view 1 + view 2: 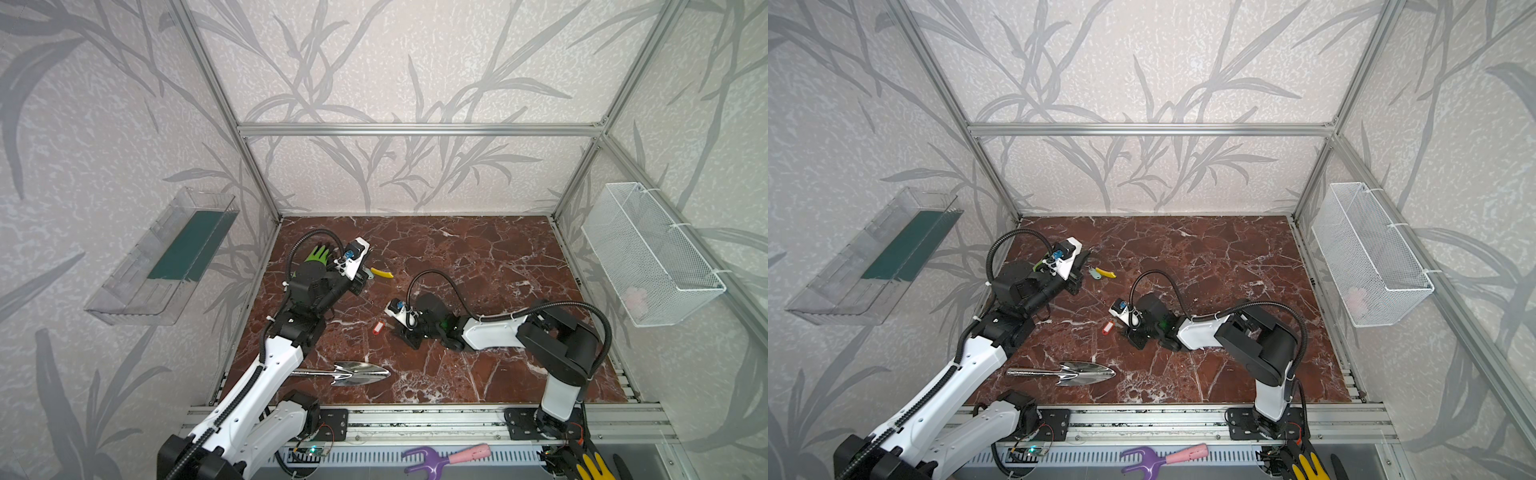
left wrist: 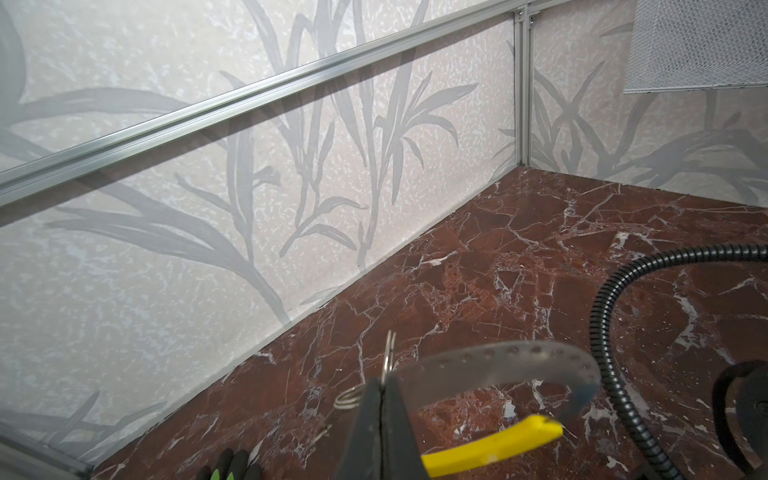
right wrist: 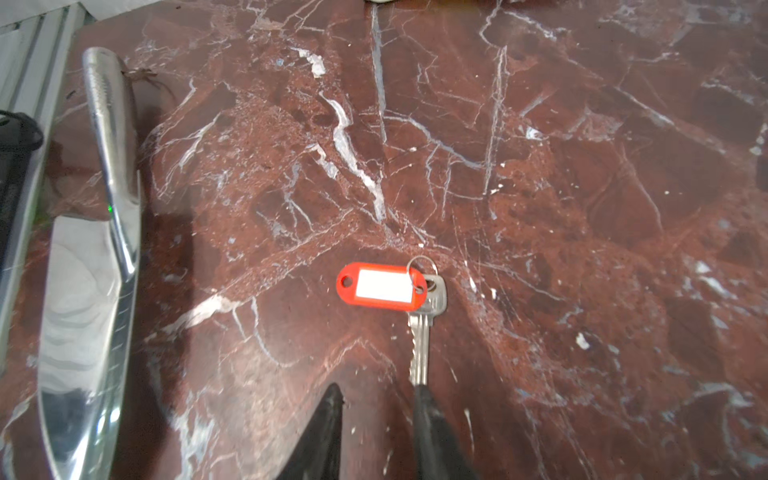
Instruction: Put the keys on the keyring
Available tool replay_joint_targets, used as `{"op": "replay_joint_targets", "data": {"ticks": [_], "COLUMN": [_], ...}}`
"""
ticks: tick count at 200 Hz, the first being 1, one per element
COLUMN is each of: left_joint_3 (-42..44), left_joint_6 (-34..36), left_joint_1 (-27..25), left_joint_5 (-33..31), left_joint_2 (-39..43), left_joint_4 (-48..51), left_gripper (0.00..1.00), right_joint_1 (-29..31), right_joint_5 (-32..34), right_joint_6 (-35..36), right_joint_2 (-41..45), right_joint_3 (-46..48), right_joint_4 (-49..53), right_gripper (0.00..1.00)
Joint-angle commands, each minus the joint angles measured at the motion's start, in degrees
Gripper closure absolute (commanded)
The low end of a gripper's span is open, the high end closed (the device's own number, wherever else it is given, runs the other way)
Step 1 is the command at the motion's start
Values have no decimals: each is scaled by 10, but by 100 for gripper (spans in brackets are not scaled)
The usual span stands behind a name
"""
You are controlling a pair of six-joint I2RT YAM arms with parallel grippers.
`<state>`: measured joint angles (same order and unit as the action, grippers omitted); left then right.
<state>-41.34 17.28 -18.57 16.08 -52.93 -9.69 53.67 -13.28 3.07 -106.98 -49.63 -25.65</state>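
Right wrist view: the right gripper (image 3: 378,390) stands narrowly parted, one jaw touching the blade tip of the red-tagged key (image 3: 419,332), which lies flat near the trowel (image 3: 95,291). An off-centre close could skid the thin, smooth metal across the polished marble table (image 3: 582,166). Farther beyond the trowel, the left gripper (image 2: 384,386) pinches the keyring (image 2: 498,365), a thin perforated grey hoop with a curved yellow segment (image 2: 494,444).

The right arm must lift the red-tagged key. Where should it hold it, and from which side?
Probably the key by its bare blade: it lies flat, pointing toward the right gripper, and the red tag partly covers its head. Come from above, fingers on its narrow edges.
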Motion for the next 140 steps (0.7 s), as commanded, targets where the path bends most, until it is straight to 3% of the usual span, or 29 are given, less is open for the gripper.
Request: {"op": "replay_joint_targets", "data": {"ticks": [1, 27, 140], "left_joint_3": [14, 21, 20], "left_joint_6": [-4, -10, -4], "left_joint_1": [3, 3, 3], "left_joint_5": [-17, -20, -10], "left_joint_2": [13, 30, 37], "left_joint_4": [7, 9, 29], "left_gripper": [100, 100, 100], "right_joint_1": [13, 20, 28], "right_joint_5": [60, 96, 92], "right_joint_6": [-17, -32, -30], "right_joint_2": [-35, -67, -123], "right_joint_3": [-39, -72, -139], "right_joint_4": [-14, -13, 16], "right_gripper": [73, 76, 77]}}
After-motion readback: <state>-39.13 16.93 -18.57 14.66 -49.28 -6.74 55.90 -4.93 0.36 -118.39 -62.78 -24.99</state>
